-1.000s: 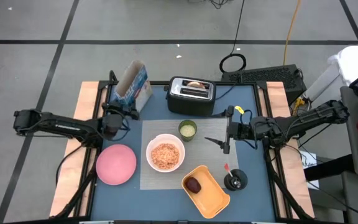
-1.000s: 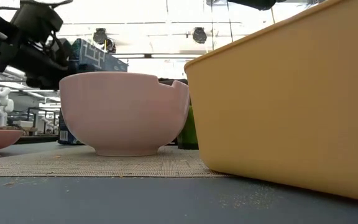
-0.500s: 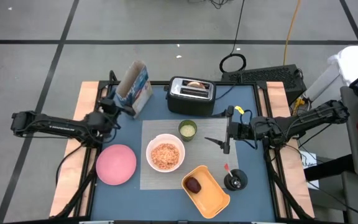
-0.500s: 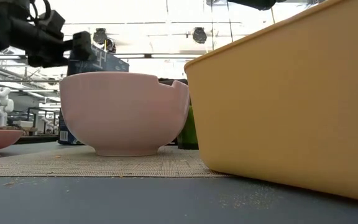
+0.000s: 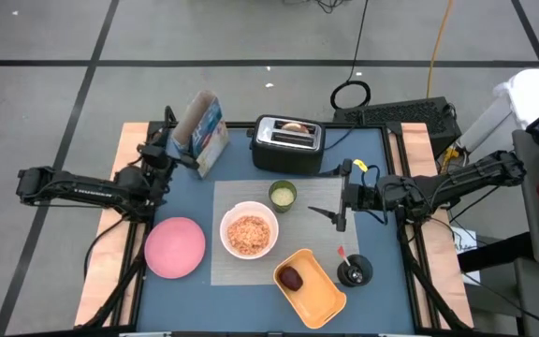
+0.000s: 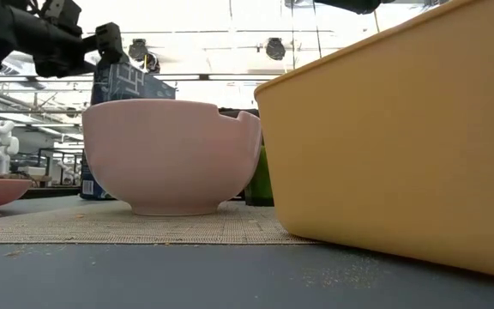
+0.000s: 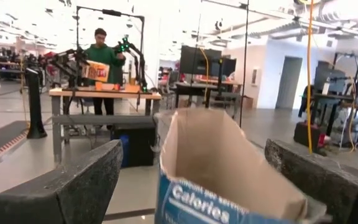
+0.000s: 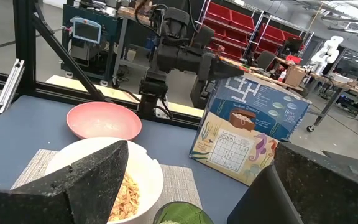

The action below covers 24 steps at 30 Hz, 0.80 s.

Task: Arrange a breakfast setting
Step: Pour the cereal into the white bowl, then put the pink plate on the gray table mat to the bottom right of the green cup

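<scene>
The grey placemat [image 5: 237,271] lies mid-table. On it stand the white bowl [image 5: 248,234], filled with cereal, and the pale-green cup [image 5: 282,195]. The pink plate [image 5: 175,247] rests on the table left of the mat. The round toast [image 5: 295,127] sticks up from the toaster [image 5: 287,145]. My left gripper [image 5: 168,154] is open and empty, just left of the cereal box [image 5: 202,131]; the left wrist view shows the box's open top [image 7: 222,155] ahead between the fingers. My right gripper [image 5: 339,212] is open and empty over the mat's right edge.
The orange tray [image 5: 309,285] holding a dark piece lies at the mat's near right corner and fills the low view's right [image 6: 401,129]. A black round object [image 5: 354,271] stands right of it. A person stands at a bench in the room beyond [image 7: 103,59].
My left gripper has gone upward beside the cereal box, and has turned toward it. The bowl, plate and box have stayed in place.
</scene>
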Tool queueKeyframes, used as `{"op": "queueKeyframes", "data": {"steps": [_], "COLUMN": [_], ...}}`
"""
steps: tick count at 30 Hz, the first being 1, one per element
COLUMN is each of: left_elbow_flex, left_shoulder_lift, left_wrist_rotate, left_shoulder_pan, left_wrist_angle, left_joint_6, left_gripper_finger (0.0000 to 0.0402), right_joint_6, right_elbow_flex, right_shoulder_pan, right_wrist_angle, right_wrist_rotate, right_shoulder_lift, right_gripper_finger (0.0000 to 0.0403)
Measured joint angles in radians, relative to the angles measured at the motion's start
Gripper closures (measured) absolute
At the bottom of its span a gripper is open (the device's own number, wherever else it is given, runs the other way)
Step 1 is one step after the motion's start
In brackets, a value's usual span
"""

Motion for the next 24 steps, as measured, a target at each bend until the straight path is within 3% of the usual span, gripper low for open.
{"op": "queueKeyframes", "data": {"steps": [10, 14, 20, 24], "left_elbow_flex": [0.005, 0.060, 0.220, 0.332], "left_shoulder_lift": [0.000, 0.000, 0.001, 0.001], "left_wrist_rotate": [0.000, 0.000, -0.001, -0.012], "left_shoulder_pan": [-0.001, -0.033, -0.147, -0.238], "left_wrist_angle": [0.120, 0.114, -0.012, -0.192], "left_joint_6": [0.094, 0.155, 0.302, 0.336], "left_gripper_finger": [0.0002, 0.0002, 0.0002, 0.0002], "right_joint_6": [0.000, 0.000, 0.000, 0.002], "right_elbow_flex": [0.000, 0.000, 0.000, 0.000], "right_shoulder_pan": [0.000, 0.000, 0.000, 0.000], "right_wrist_angle": [0.000, 0.000, 0.000, 0.000], "right_wrist_rotate": [0.000, 0.000, 0.000, 0.000], "right_shoulder_lift": [0.000, 0.000, 0.000, 0.000], "right_gripper_finger": [0.0014, 0.0014, 0.0014, 0.0014]}}
